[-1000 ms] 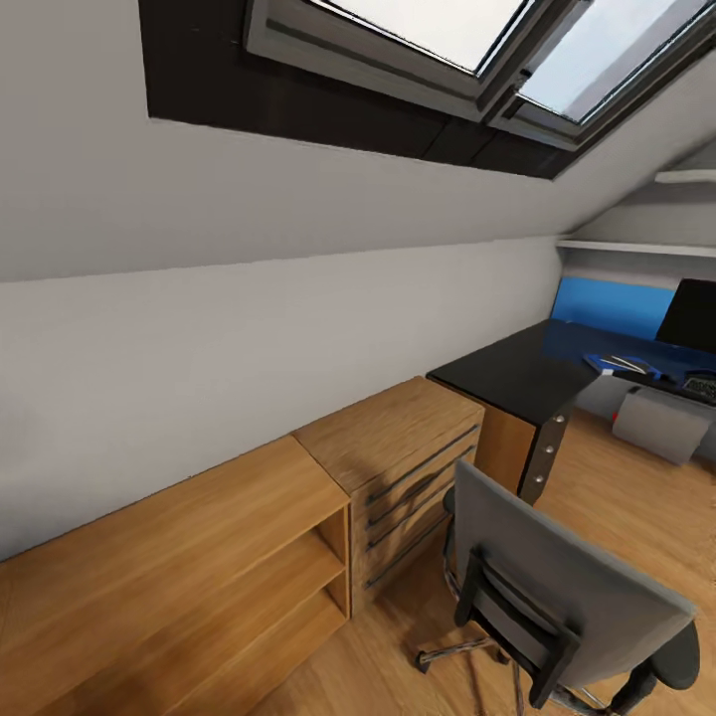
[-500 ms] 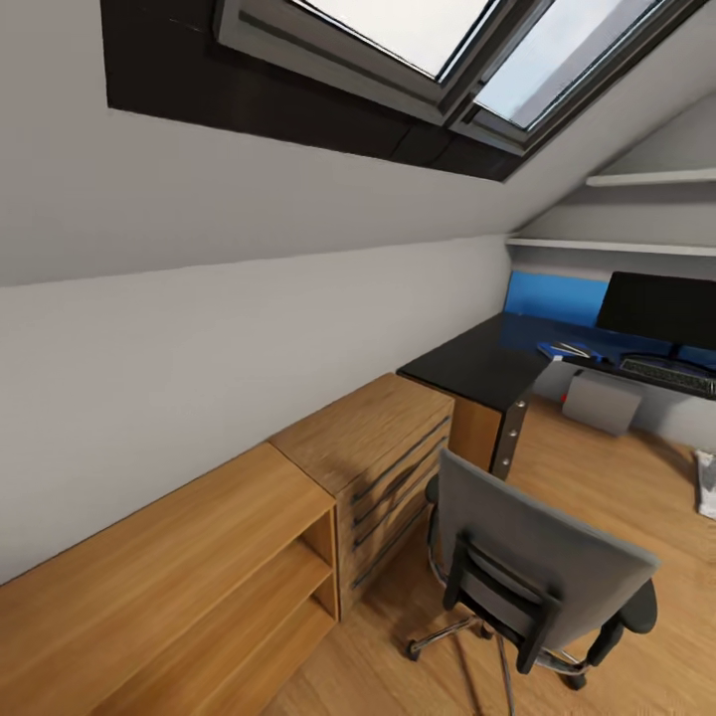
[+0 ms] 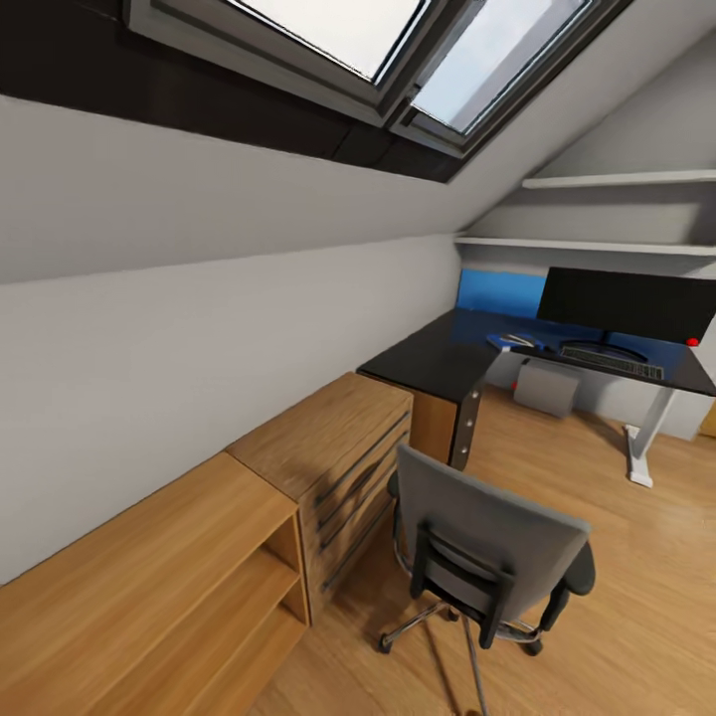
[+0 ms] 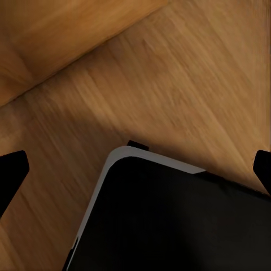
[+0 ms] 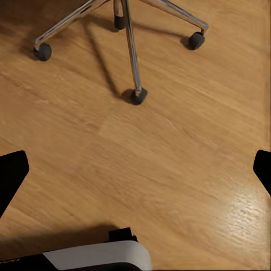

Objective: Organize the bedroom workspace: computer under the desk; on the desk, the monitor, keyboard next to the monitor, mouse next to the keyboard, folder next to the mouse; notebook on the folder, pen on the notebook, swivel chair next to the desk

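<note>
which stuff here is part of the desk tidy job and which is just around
Part of the job:
- monitor, standing on the desk
- desk
- keyboard, in front of the monitor
- folder, on the desk
- swivel chair, on the floor, apart from the desk

Just around:
- oak shelving unit
- oak drawer unit
- wall shelves
- skylight windows

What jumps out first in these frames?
The grey swivel chair stands in the foreground on the wood floor, its back to the camera, beside the oak drawer unit. Farther back, the black desk carries the wide monitor, with the keyboard in front of it.
</note>
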Robot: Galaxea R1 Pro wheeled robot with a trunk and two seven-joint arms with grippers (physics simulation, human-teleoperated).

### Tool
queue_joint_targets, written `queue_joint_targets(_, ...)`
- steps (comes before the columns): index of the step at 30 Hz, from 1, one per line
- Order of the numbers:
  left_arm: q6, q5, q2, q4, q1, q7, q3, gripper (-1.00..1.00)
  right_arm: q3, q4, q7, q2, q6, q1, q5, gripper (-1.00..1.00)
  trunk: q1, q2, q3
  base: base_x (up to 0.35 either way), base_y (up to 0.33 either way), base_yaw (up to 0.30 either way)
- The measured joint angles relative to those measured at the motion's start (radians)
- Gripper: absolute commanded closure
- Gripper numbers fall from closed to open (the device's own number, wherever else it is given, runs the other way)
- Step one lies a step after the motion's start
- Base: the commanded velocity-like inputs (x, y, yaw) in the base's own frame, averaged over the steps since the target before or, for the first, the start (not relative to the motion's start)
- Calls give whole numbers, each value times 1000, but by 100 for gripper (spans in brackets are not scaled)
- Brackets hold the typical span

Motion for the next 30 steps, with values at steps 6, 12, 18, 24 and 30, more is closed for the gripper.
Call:
queue_joint_targets(6, 0, 0, 0, 0, 0, 0, 0, -100, 0, 0, 0, 0, 0, 0, 0, -100, 0, 0, 0, 0, 1, -285)
queue_joint_targets(12, 0, 1, 0, 0, 0, 0, 0, -100, 0, 0, 0, 0, -1, 0, -1, -100, 0, 0, 0, 13, 94, -285)
queue_joint_targets(18, 0, 1, 1, 0, 0, 0, 0, -100, 0, 0, 0, -1, -1, 0, -1, -100, 0, 0, 0, 91, 226, -285)
queue_joint_targets(24, 0, 1, 1, 0, 0, 0, 0, -100, -1, 0, 0, -1, -2, 0, -2, -100, 0, 0, 0, 108, 220, -285)
queue_joint_targets(30, 0, 2, 1, 0, 0, 0, 0, -100, -1, 0, 0, -1, -3, 0, -2, -100, 0, 0, 0, 26, 45, -282)
